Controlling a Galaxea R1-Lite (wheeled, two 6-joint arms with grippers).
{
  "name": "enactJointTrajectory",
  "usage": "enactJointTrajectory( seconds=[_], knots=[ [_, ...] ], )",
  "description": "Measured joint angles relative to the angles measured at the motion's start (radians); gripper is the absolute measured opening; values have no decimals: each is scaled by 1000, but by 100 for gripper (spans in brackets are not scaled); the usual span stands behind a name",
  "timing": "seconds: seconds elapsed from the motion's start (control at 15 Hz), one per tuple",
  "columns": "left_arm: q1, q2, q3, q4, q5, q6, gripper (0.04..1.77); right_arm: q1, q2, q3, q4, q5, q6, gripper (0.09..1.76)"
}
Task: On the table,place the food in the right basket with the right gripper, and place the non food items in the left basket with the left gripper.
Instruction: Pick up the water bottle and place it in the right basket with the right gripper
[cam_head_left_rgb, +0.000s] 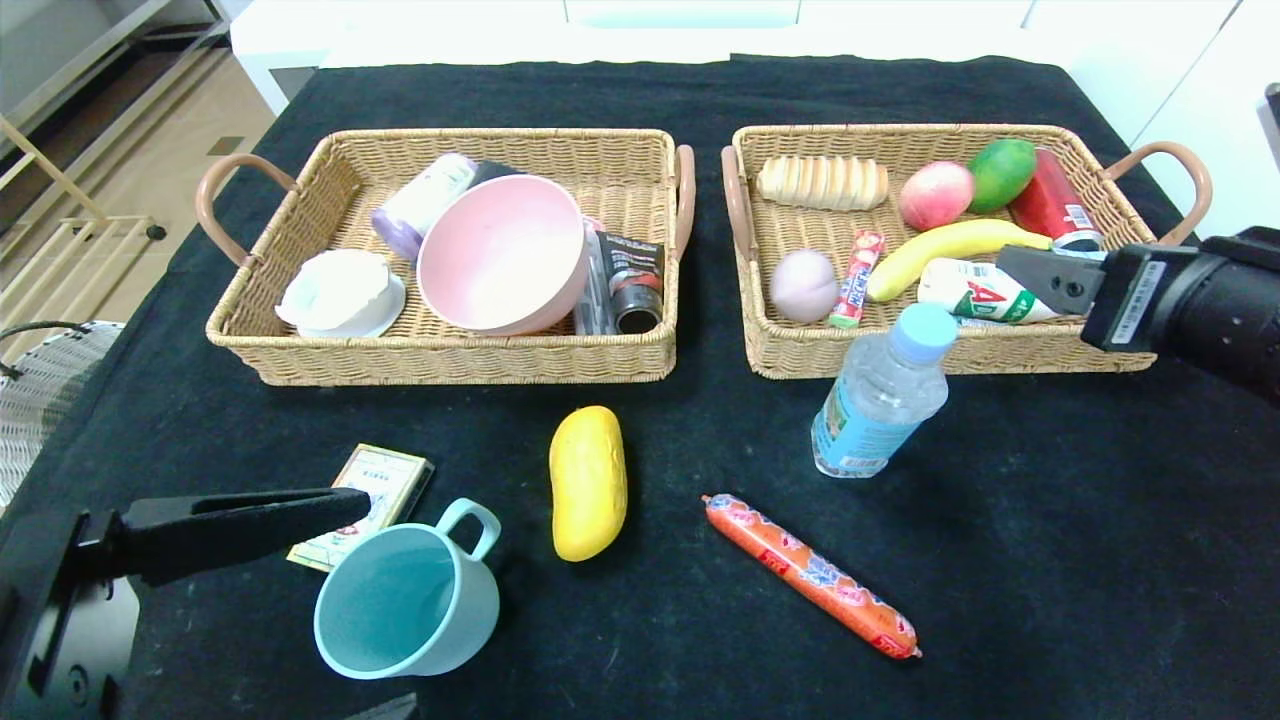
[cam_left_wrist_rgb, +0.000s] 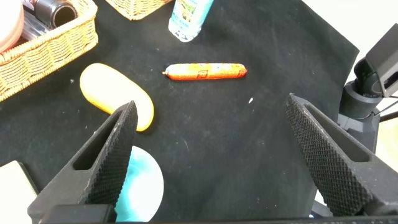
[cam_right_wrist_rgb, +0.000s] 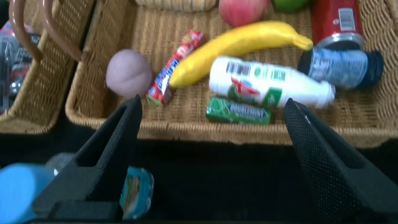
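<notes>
The right wrist view reveals a green packet (cam_right_wrist_rgb: 239, 110) hidden from the head view. Two baskets sit at twelve o'clock on the counter (cam_head_left_rgb: 1000, 560); both pincers, left pincer (cam_left_wrist_rgb: 211, 155) and right pincer (cam_right_wrist_rgb: 211, 155), gape wide, empty.

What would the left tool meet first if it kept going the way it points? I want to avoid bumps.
Probably nothing at once: the open left tool faces bare black cloth. Farther along lies the sausage, though depth is unclear.
</notes>
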Motion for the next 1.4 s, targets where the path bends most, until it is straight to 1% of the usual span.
enactJointTrajectory(
  seconds=[0.13,0.4,0.73,1.07,1.4],
  knots=[
    [0,1,2,0,0,0,172,8,-72,85,1,1,0,167],
    [0,5,5,1,0,6,172,70,-212,236,43,6,0,168],
    [0,9,10,0,-1,8,172,124,-343,398,71,76,-15,170],
    [0,21,14,-1,-3,8,172,232,-365,455,71,77,-42,170],
    [0,38,20,-2,-1,25,172,339,-287,475,57,63,-52,170]
  ],
)
